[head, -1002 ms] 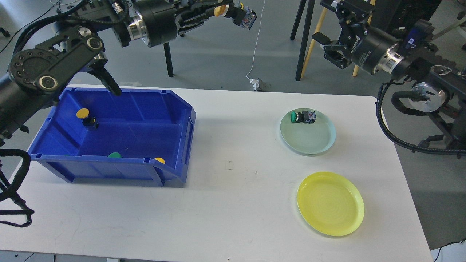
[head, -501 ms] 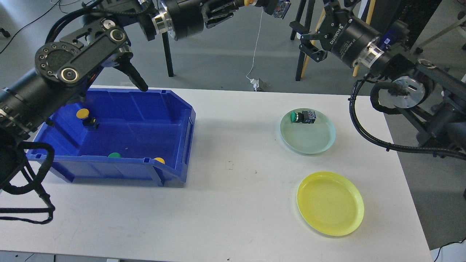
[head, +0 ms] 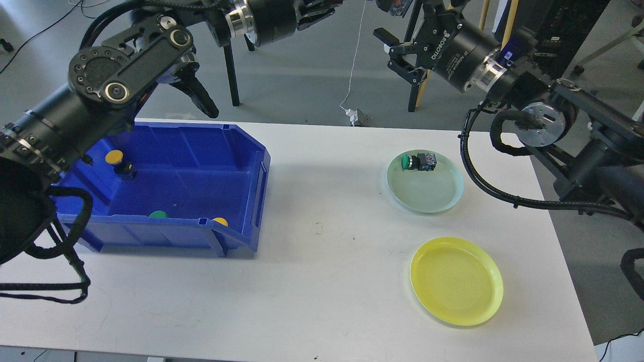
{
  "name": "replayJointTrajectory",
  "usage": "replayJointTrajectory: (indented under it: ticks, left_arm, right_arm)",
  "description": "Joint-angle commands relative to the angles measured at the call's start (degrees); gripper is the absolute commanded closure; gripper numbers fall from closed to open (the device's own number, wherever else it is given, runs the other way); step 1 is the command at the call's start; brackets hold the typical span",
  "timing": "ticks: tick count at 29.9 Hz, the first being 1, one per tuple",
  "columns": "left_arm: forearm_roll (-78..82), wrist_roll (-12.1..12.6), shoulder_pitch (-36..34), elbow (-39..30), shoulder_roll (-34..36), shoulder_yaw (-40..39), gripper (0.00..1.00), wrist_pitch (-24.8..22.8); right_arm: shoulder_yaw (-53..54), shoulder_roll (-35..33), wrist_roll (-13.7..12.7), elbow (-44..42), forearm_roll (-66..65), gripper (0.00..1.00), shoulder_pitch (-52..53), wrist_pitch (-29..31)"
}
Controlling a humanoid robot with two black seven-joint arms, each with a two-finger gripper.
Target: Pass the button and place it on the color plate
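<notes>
My left gripper (head: 347, 4) is at the top edge, shut on a yellow button whose blue-and-red rear end (head: 396, 5) just shows; its yellow cap is cut off by the edge. My right gripper (head: 391, 51) is open and empty, just below and right of that button, facing it. The pale green plate (head: 427, 196) holds a green button (head: 417, 162) at its far rim. The yellow plate (head: 456, 281) is bare, at the front right of the table.
A blue bin (head: 251, 166) at the left holds a yellow button (head: 116, 160) at its back, and a green button (head: 158, 214) and another yellow button (head: 220, 221) at its front wall. Black stand legs (head: 415, 75) rise behind the table.
My left gripper has carried the yellow button up and to the right, partly out of view. My right gripper has moved left and up towards it.
</notes>
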Motion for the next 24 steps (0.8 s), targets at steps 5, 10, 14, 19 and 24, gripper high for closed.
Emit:
replayJointTrajectory:
  ticks: [5, 10, 14, 19, 24]
  left_arm:
    - [-1.1, -0.3, -0.2, 1.5, -0.9, -0.7, 0.69, 0.0]
    - [-3.5, -0.2, -0.2, 1.7, -1.0, -0.5, 0.69, 0.0]
    - [-3.7, -0.2, -0.2, 1.7, -1.0, -0.6, 0.69, 0.0]
    - [-3.8, -0.2, -0.2, 1.9, -1.2, -0.7, 0.69, 0.0]
    - [-4.8, -0.3, -0.2, 3.8, -1.9, -0.6, 0.69, 0.0]
  right_arm:
    - [0.1, 1.2, 0.1, -0.3, 0.1, 0.11, 0.8, 0.0]
    - [0.2, 1.2, 0.4, -0.6, 0.1, 0.12, 0.8, -0.3]
    - [0.3, 1.2, 0.6, -0.6, 0.1, 0.15, 0.8, -0.1]
    - [0.9, 1.4, 0.7, -0.5, 0.2, 0.25, 0.9, 0.1]
    - [1.3, 1.7, 0.7, -0.7, 0.1, 0.34, 1.3, 0.2]
